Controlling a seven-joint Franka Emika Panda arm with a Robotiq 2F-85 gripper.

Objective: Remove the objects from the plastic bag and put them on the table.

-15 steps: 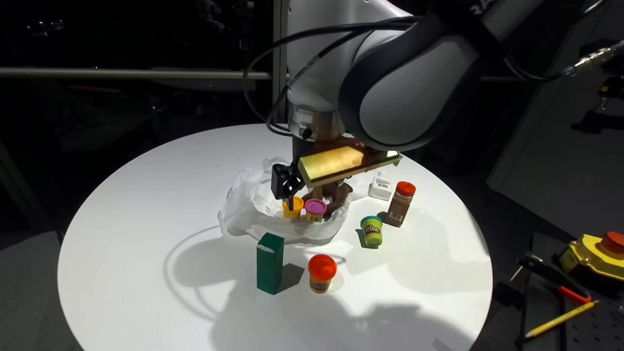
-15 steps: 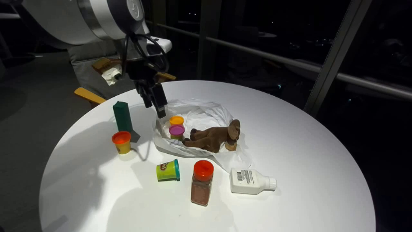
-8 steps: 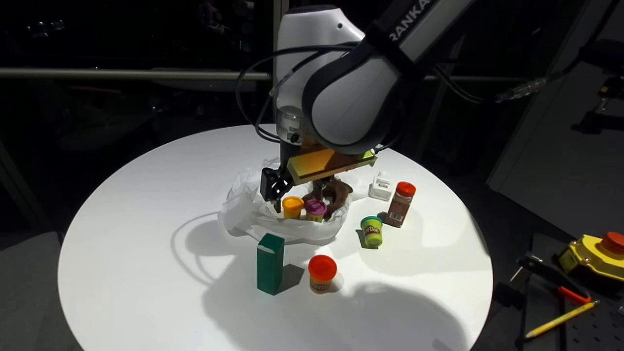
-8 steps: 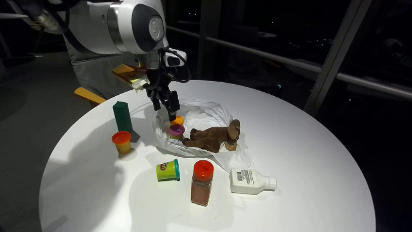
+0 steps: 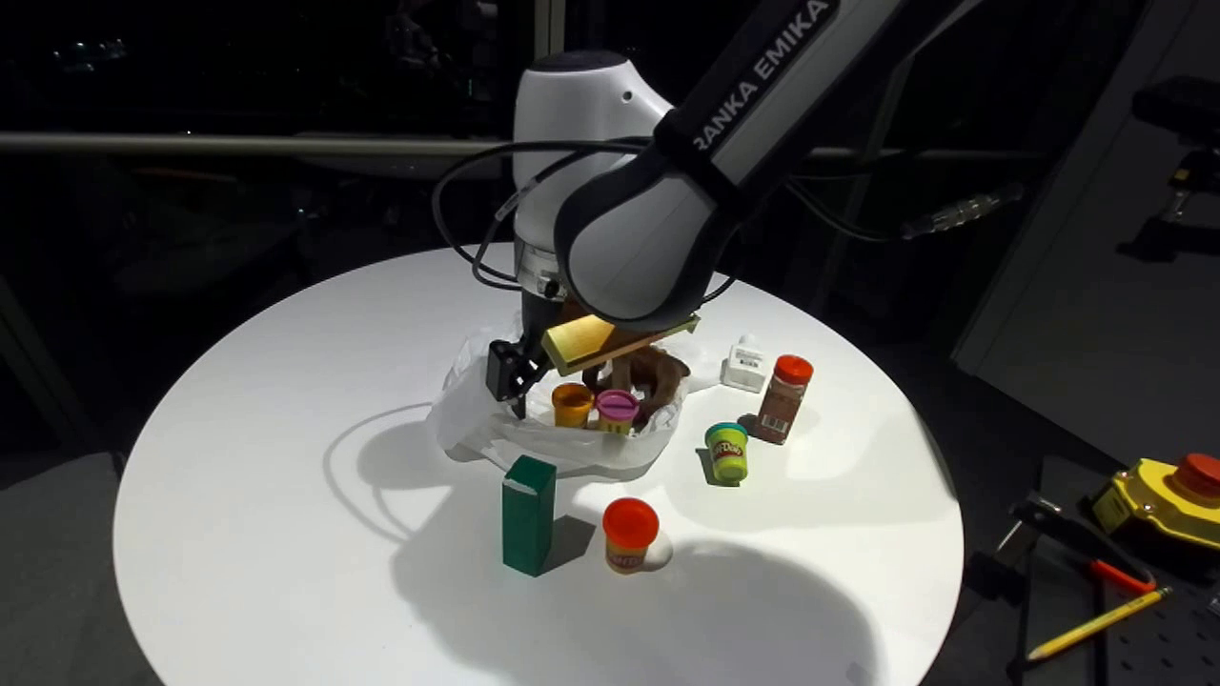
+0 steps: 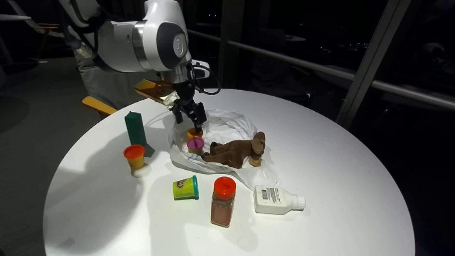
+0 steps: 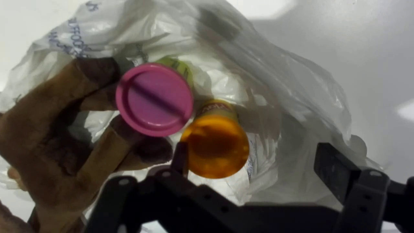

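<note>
Gripper [image 7: 253, 152] sits further over the plastic bag [image 6: 229, 122] than a second ago, now at the orange-lidded Play-Doh tub [image 7: 215, 147]; items on the table [image 6: 341, 185] look unmoved. Jaws spread wide apart, nothing clamped.

Key relation: tub stands roughly upright in the bag, between the fingers [image 7: 334, 171] in the wrist view but off-centre. It shows hard by the picture-left finger [image 7: 180, 161], well apart from the picture-right one; contact, can't tell. Probable call: nudge picture-left to centre on it, then straight down along its upright axis. Squat, round body should take a grip at most angles.

Purple-lidded tub [image 7: 155, 99] stands just beside it, outside the gap, past that near finger; brown plush animal [image 6: 233, 153] lies alongside, limbs reaching close. Snag risk, judged: near finger lands on its top or jams against the neighbours; far finger could pinch bag film.

Only one arm [image 5: 620, 238], so no choice there. Step guess: lining up the pick. Three items lie in the bag as far as visible; green box [image 6: 135, 128] already out on the table.
</note>
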